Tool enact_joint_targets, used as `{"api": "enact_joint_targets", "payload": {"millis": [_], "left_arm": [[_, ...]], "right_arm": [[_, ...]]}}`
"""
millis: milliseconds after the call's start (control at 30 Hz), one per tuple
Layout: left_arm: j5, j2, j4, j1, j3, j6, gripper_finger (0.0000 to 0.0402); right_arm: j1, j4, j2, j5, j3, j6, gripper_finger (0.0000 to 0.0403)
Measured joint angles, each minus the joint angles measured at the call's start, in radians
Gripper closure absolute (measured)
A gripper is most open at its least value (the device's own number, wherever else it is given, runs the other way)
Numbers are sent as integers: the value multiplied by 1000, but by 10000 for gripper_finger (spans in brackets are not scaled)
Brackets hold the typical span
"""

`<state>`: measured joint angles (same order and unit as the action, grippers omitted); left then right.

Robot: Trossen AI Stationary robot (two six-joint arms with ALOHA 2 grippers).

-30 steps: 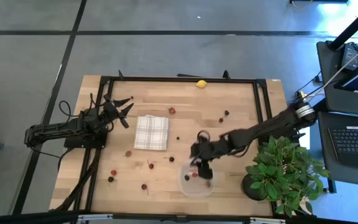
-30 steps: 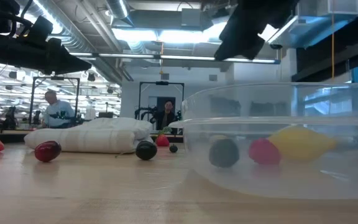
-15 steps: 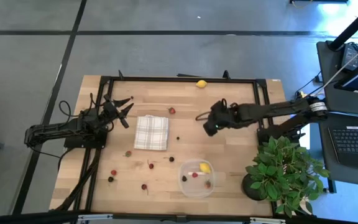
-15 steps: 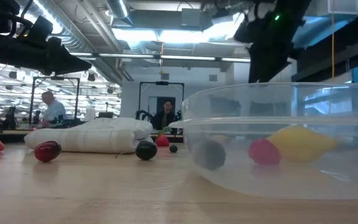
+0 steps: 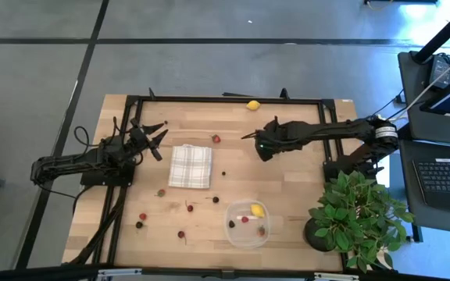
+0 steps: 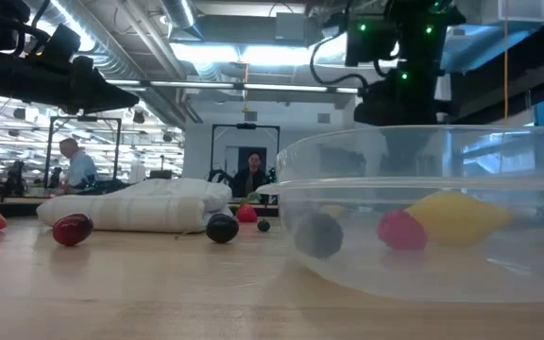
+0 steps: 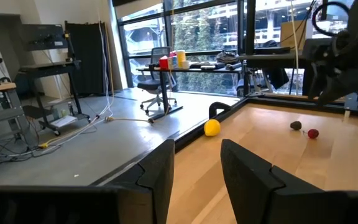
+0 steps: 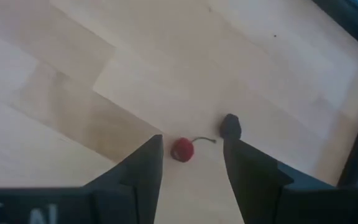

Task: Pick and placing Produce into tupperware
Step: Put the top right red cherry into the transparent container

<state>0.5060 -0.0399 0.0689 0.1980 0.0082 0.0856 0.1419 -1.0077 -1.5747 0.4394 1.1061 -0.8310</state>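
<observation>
Wooden bench (image 5: 287, 195) from above: the tupperware (image 5: 246, 223) sits at the near edge with a lemon (image 5: 257, 210) and berries inside. Right gripper (image 5: 258, 146) hovers mid-bench; left gripper (image 5: 158, 134) waits beside the checked cloth (image 5: 190, 165). Low view: red berry (image 6: 401, 229) inside the container. Left wrist: fingers (image 7: 248, 180) apart. Right wrist: fingers (image 8: 252, 168) spread over a cherry (image 8: 183, 150) and dark berry (image 8: 230, 126).

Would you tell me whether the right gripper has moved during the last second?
Yes. The right gripper has left the tupperware and gone toward the table's far edge, to the right of the folded cloth.
</observation>
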Motion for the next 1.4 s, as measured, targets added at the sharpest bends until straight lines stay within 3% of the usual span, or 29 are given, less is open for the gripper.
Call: {"api": "enact_joint_targets", "payload": {"millis": [300,500,1033,1400], "left_arm": [[-1,0,0,0,0,0,276],[-2,0,0,0,0,0,276],[-2,0,0,0,0,0,276],[-1,0,0,0,0,0,276]], "right_arm": [[73,-4,-28,-92,-2,85,231],[122,86,-25,-165,-96,133,231],[125,369,-25,-196,-286,134,231],[125,425,-22,-218,-342,127,240]]}}
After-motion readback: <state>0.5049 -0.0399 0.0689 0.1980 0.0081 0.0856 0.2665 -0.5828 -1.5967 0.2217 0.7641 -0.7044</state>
